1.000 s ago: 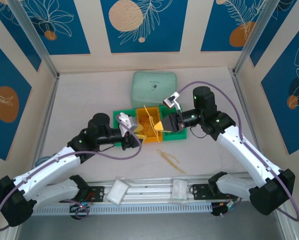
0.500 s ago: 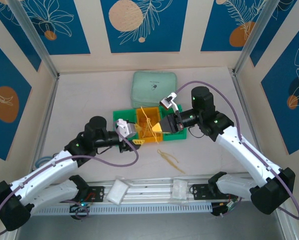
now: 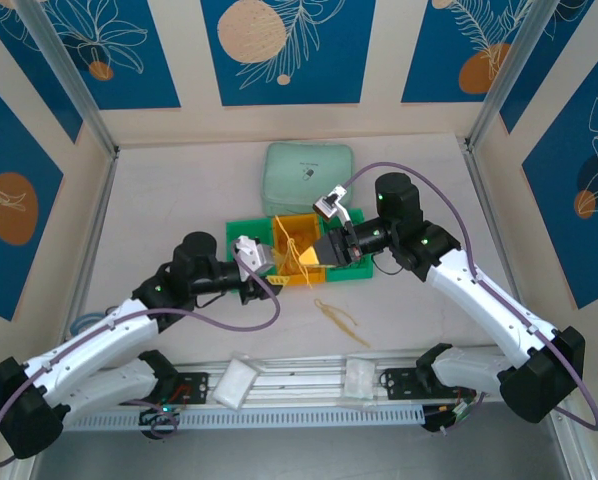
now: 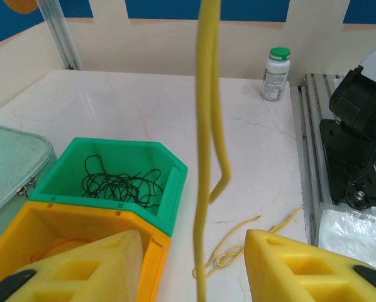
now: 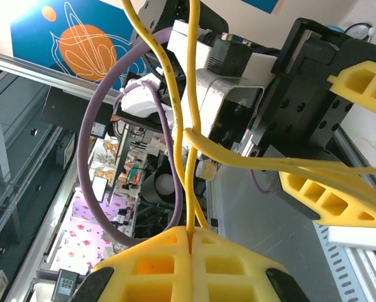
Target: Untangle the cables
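Observation:
Several yellow cables point(image 3: 297, 250) hang in a strand over the orange bin point(image 3: 301, 226). My right gripper point(image 3: 317, 252) is shut on that strand; in the right wrist view the pads point(image 5: 156, 251) press together at the gripper point(image 5: 189, 234), with the yellow cables point(image 5: 191, 94) rising from it. My left gripper point(image 3: 267, 262) stands open, and a yellow cable point(image 4: 207, 126) runs down between its fingers point(image 4: 106, 258) without touching them. Another knotted yellow cable point(image 3: 337, 318) lies on the table. Black cables point(image 4: 116, 185) fill a green bin point(image 4: 169, 189). An orange cable point(image 4: 53, 242) lies in the orange bin point(image 4: 24, 217).
A pale green pouch point(image 3: 309, 175) lies behind the bins. A second green bin point(image 3: 241, 232) sits left of the orange one. A white bottle with a green cap point(image 4: 275, 74) stands by the rail. Aluminium posts frame the table's sides.
My right gripper has shifted a little left with the yellow strand. My left gripper drew back slightly toward the near edge, then settled beside the orange bin.

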You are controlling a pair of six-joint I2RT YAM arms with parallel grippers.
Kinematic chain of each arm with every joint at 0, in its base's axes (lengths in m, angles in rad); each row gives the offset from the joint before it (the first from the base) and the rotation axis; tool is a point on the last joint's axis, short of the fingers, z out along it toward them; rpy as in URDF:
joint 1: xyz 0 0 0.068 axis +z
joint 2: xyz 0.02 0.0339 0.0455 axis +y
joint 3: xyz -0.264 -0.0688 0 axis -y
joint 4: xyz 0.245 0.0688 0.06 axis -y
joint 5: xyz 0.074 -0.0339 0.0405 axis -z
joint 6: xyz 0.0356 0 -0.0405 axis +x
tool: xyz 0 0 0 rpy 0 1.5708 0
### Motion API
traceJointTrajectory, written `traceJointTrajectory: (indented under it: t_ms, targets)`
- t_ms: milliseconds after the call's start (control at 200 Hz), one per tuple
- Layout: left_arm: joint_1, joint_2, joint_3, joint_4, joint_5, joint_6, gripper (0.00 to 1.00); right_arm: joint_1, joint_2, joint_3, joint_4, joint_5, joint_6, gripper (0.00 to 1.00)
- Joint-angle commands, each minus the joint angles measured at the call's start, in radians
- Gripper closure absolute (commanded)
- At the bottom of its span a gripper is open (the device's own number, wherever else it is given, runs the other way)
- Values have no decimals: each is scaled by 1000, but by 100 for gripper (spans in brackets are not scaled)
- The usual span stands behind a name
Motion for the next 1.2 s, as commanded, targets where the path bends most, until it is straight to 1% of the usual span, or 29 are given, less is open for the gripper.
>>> traceJointTrajectory:
  t_ms: [0,210,405,575,635,680,970,1020,1085,1196]
  targets:
    - [-5,0,39,28,-4,-22,53,12,7,23,20,-34,14,100]
    - [-5,2,50,28,-11,-37,56,22,11,19,31,-35,16,100]
    - [-3,0,56,33,-14,-44,54,28,11,17,37,-33,17,100]
    - [-2,11,82,0,0,-37,62,30,11,17,36,-32,17,100]
    - [-2,14,88,-2,0,-38,63,30,11,17,36,-32,17,100]
    - [-1,14,88,1,-15,-49,63,30,11,17,37,-31,17,100]
    - [2,17,90,-2,0,-46,63,27,9,17,36,-32,14,100]
    - [3,24,97,-15,2,-45,66,28,9,17,37,-32,12,100]
    - [5,32,106,-30,6,-44,72,28,9,18,35,-32,13,100]
    - [4,25,81,18,-8,-52,73,28,6,23,30,-34,10,100]
